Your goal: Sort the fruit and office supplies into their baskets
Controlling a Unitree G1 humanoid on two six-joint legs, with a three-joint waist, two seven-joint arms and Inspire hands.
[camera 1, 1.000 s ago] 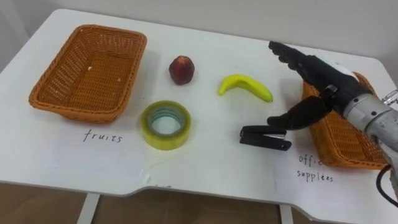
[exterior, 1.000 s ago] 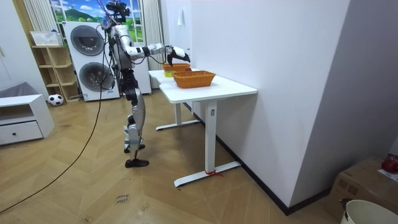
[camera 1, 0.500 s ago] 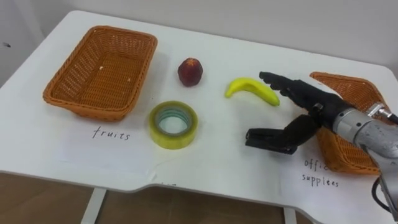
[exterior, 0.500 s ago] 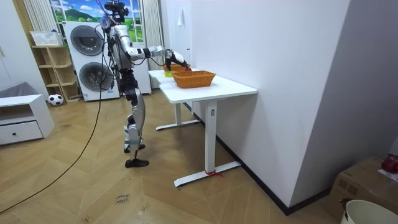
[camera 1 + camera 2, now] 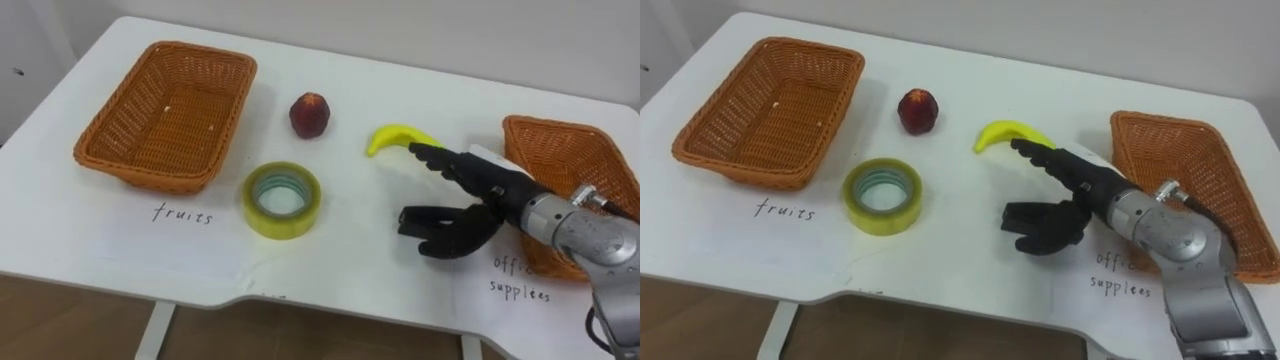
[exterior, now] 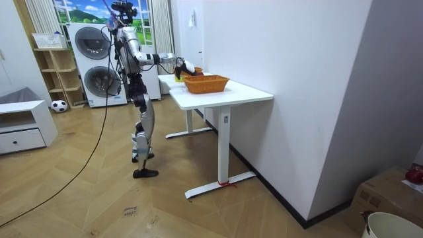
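1. Left eye view is showing the right hand lying low over the stapler on the table. Dark hand and dark stapler are merging, but the hand is still open and not gripping it.
2. The robot is probably picking up the stapler for the office basket. It should be taking hold across the stapler's middle, so the stapler is not swinging, and proving the hold before lifting.
3. Lifting straight up should be keeping the hand from knocking the banana, which is lying just beyond it.
4. The stapler is sitting under the front of the hand, between the tape on the robot's left and the office basket on its right. That basket is lying near and empty, so the carry is looking short.
5. The banana and the peach are waiting on the table, and the fruit basket is standing empty at the far left.
6. Room view is showing the robot standing at the table's long side, right arm reaching over it.
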